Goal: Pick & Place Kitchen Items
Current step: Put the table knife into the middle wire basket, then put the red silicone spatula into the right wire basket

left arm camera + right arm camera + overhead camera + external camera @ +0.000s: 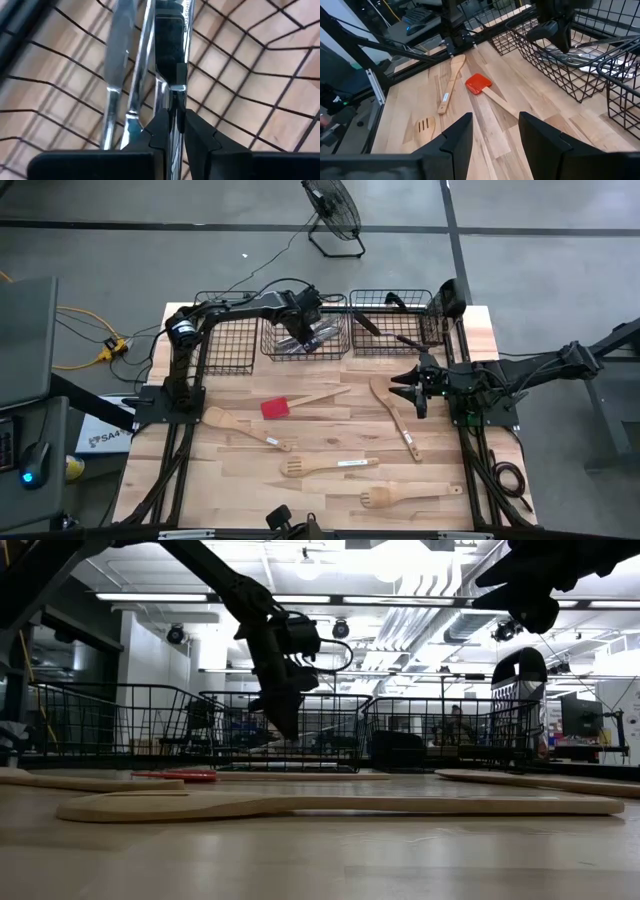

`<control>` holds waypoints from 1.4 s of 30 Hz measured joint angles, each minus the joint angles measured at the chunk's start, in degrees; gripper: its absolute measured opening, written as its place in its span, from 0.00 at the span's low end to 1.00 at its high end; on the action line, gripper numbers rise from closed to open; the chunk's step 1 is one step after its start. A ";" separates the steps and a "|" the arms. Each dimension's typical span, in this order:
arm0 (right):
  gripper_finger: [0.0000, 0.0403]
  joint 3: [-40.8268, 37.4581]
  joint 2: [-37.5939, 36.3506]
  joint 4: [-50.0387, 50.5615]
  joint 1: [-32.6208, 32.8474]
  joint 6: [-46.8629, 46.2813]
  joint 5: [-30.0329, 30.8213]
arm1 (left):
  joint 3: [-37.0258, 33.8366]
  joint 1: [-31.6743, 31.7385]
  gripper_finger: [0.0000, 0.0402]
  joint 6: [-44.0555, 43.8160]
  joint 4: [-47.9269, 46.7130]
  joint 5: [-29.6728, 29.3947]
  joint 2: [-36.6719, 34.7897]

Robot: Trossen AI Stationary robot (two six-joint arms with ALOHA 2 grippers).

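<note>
Reaching down into the middle black wire basket (304, 338), the left gripper (300, 340) has its two dark fingers (162, 132) pinched on a silver metal utensil with a black handle inset (171, 55), which lies among other silver cutlery (116, 75) on the basket floor. Judged from this pose, release is the step in hand. If the fingers part while the utensil is tilted, it may slide against the neighbouring cutlery or catch its tip in the mesh; if the gripper lifts before opening fully, the piece could be dragged back out over the rim.

Beyond that basket, toward the near table edge, a red-headed wooden-handled spatula (278, 406) lies flat, with pale wooden spoons (243, 429) and slotted wooden spatulas (325, 466) farther out on the wooden table (470, 460). These remain to be moved. To the right of the same basket, the right gripper (420, 385) hovers above the table, fingers (457, 137) apart and holding nothing. Both arms work close to the basket row, so a collision is possible.
</note>
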State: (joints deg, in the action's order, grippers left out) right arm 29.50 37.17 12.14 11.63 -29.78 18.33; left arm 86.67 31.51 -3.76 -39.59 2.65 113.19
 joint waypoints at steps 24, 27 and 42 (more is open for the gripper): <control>0.38 0.00 1.62 0.09 0.01 -0.42 0.17 | -0.28 -0.02 0.17 2.06 -0.63 -3.53 1.59; 0.38 0.00 1.62 0.09 0.00 -0.42 -0.26 | -0.28 -0.02 0.18 2.04 -0.81 -3.53 1.59; 0.38 0.00 1.60 0.09 0.01 -1.61 -0.32 | 4.33 -0.02 0.18 2.33 -5.42 -3.86 1.45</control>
State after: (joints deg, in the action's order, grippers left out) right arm 29.50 38.76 12.23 11.63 -31.39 18.02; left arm 91.00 31.48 -1.43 -45.01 -1.22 114.64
